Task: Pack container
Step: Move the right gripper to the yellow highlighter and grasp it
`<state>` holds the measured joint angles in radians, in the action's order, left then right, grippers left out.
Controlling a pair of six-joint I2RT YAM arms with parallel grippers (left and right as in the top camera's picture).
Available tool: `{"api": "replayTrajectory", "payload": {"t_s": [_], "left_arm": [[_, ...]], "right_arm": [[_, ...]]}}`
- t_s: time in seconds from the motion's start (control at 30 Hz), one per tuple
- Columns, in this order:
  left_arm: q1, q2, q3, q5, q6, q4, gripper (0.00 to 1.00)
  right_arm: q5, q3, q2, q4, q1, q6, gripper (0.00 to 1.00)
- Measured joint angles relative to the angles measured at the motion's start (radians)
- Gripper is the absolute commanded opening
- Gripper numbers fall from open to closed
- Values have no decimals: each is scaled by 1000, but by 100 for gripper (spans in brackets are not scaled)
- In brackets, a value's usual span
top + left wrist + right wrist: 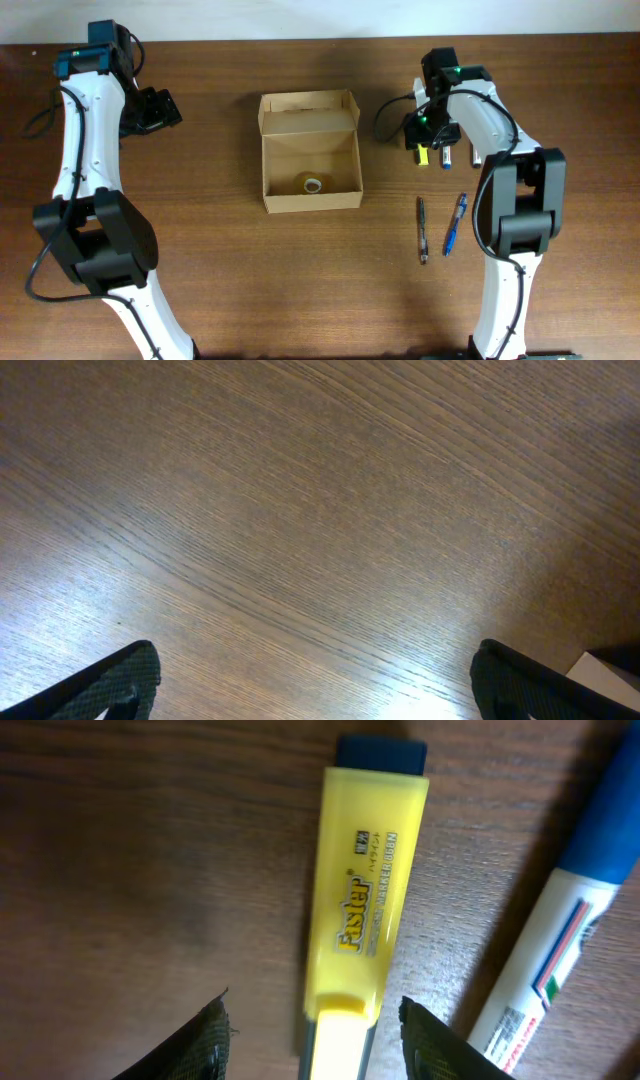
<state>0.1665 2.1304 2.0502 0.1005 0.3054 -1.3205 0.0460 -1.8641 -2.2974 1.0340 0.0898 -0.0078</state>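
Note:
The container [310,195] is a tan cardboard box at the table's middle, its lid flap [308,102] open at the back, with a roll of tape [312,184] inside. My right gripper [424,142] is open and low over a yellow highlighter [423,156]. In the right wrist view the highlighter [365,890] lies on the wood between the spread fingers [318,1042], which stand apart from it on both sides. A blue and white marker [560,940] lies just to its right. My left gripper [155,108] is open and empty, far left of the box, over bare wood [320,690].
A dark pen [421,230] and a blue pen [455,222] lie on the table in front of the right gripper. The marker [446,156] lies beside the highlighter. A pale corner [612,668] shows at the lower right edge of the left wrist view.

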Motion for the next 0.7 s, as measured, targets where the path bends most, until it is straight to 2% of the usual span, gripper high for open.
{"api": "replayTrajectory", "payload": {"t_s": [0.17,0.27,0.37,0.43,0.6,0.7], "left_arm": [[0,0,0,0,0,0,100],[0,0,0,0,0,0,100],[0,0,0,0,0,0,100],[0,0,0,0,0,0,100],[0,0,0,0,0,0,100],[0,0,0,0,0,0,100]], "right_arm": [[-16,2,-28,0,0,8,54],[-22,2,-36,0,0,10,47],[-31,2,-37,0,0,13,46],[-34,2,-37,0,0,13,40],[-58,2,-39,-1,-5,16,7],[-59,0,-39,3,-6,21,4]]}}
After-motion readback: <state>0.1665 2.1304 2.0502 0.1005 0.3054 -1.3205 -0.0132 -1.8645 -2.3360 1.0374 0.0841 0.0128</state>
